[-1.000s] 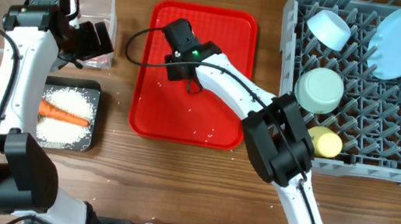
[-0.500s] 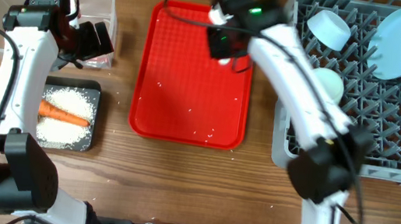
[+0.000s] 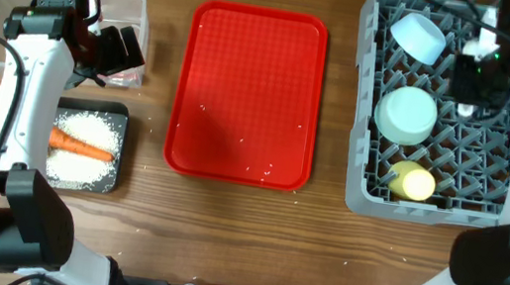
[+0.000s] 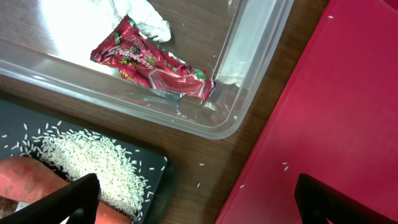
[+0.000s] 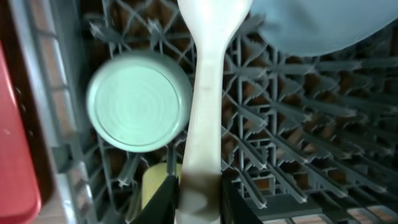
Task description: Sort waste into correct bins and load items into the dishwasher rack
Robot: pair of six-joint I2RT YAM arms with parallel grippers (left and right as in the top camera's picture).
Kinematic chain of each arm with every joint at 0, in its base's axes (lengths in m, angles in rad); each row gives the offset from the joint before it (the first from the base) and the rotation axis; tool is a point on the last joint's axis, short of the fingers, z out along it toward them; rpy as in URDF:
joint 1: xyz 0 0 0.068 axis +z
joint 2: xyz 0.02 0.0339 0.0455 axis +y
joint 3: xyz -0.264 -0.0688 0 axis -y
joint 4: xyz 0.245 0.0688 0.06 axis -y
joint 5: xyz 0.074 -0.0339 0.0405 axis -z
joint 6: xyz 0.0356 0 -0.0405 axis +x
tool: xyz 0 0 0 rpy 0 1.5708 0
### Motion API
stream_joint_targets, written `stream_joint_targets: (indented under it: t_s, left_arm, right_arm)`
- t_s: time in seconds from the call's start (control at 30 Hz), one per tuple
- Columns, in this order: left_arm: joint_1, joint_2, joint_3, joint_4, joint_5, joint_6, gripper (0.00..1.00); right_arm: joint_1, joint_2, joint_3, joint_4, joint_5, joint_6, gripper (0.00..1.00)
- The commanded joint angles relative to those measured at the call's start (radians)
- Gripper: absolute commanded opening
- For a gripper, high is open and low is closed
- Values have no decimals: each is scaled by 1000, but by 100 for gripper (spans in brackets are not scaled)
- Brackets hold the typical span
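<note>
My right gripper [image 3: 474, 81] [image 5: 199, 198] is shut on a long white plastic piece [image 5: 208, 93] and holds it above the grey dishwasher rack [image 3: 368, 193]. Below it the rack holds an upturned pale-green bowl [image 3: 407, 116] [image 5: 138, 101], a tilted bowl [image 3: 418, 36], the yellow cup [image 3: 413, 182] [image 5: 158, 180] and the plate [image 5: 323, 25]. My left gripper [image 3: 113, 53] [image 4: 196, 190] is open and empty above the near corner of the clear tub [image 3: 13, 14], which holds the red-and-white wrapper [image 4: 152, 62]. The black tray [image 3: 125, 112] holds rice [image 3: 87, 125] and the carrot [image 3: 81, 146].
The flat red tray [image 3: 247, 91] lies between the bins and the rack, with a few rice grains on it. Stray grains lie on the wooden table near it. White crumpled material [image 4: 134, 9] sits in the tub beside the wrapper.
My right arm has swung from the red tray to above the rack, carrying the white plastic piece. The left arm has not moved.
</note>
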Motion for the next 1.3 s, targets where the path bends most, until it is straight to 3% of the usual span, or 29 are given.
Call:
stream_joint_targets:
  t_s: [0.0, 0.07, 0.17, 0.3, 0.37, 0.4, 0.43, 0.5, 0.6, 0.7, 0.77, 0.87, 0.93, 1.0, 1.13, 1.27]
  left_arm:
    - [2, 5, 12, 2, 12, -8, 100]
    - [2, 5, 12, 2, 12, -9, 100]
    - [2, 5, 12, 2, 19, -9, 100]
    - [2, 5, 12, 2, 19, -9, 100]
    - [2, 5, 12, 2, 19, -9, 100]
    - [2, 5, 12, 2, 19, -9, 100]
    - [2, 5, 12, 2, 19, -9, 100]
    - [2, 5, 12, 2, 19, -9, 100]
    - [2, 5, 12, 2, 19, -9, 100]
    - [2, 5, 12, 2, 19, -8, 100]
    - [2, 5, 12, 2, 19, -9, 100]
    - [2, 5, 12, 2, 19, -9, 100]
    - [2, 5, 12, 2, 19, -9, 100]
    - [2, 5, 12, 2, 19, -9, 100]
    - [2, 5, 12, 2, 19, -9, 100]
    - [2, 5, 12, 2, 19, -9, 100]
  right_arm:
    - [-33, -2, -109, 61, -89, -91, 40]
    - [-35, -5, -109, 75, -92, -89, 58]
    - [-34, -25, -51, 62, -135, -59, 64]
    - [-34, -150, 40, -6, -433, -45, 74]
    - [-34, -253, 63, -18, -556, 192, 100]
    - [-34, -294, 63, -17, -583, 344, 100]
    - [-34, -364, 63, -87, -477, 428, 100]
    - [-35, -430, 63, -214, -404, 430, 100]
    - [-35, -579, 61, -201, -254, 515, 100]
    - [-34, -732, -18, -91, -186, 341, 100]
    - [-34, -883, -212, 106, -183, 257, 100]
    - [-34, -1182, -846, 675, -218, 264, 100]
    - [-34, -1342, -1271, 1066, -296, 358, 100]
    - [-33, -1482, -1566, 1302, -301, 493, 100]
    - [-2, -1677, -1776, 1357, -242, 432, 100]
    - [87, -1738, -1845, 1358, -243, 164, 100]
